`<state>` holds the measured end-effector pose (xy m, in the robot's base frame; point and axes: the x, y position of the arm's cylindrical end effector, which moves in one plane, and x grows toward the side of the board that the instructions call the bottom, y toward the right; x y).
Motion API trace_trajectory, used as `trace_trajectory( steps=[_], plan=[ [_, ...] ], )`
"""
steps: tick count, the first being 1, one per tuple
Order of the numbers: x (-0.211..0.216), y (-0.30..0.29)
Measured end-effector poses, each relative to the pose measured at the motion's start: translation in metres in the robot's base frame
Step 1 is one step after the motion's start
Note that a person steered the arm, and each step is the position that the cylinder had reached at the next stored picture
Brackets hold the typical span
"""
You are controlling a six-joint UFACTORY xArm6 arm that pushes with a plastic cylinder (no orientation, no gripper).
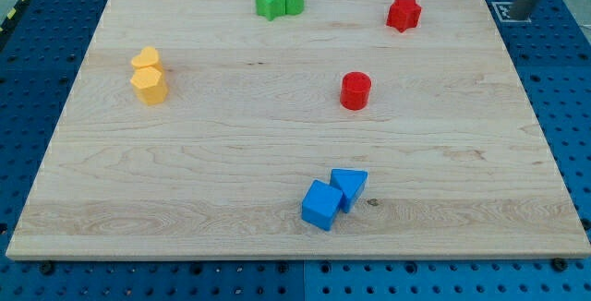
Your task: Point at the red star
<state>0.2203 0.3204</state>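
Observation:
The red star (404, 13) lies near the view's top right on the wooden board (231, 153). A grey-dark rod comes in at the view's top right corner. Its lower end, my tip (519, 13), is just off the board's right top corner, well to the right of the red star and apart from it. A red cylinder (355, 90) stands lower down, left of and below the star.
Two green blocks (279, 1) touch each other at the top edge. A yellow heart (145, 59) and a yellow hexagon (150, 86) touch at the left. A blue cube (321, 205) and a blue triangle (350, 186) touch near the bottom.

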Motion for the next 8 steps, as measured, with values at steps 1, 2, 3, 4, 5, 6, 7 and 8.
trace_trajectory(
  steps=[1,2,3,4,5,6,7,8],
  plan=[
    [-0.029,-0.013],
    [-0.029,-0.014],
    [-0.029,-0.014],
    [-0.029,-0.014],
    [-0.028,-0.034],
    [-0.023,-0.095],
    [0.000,-0.141],
    [0.046,-0.154]
  ],
)
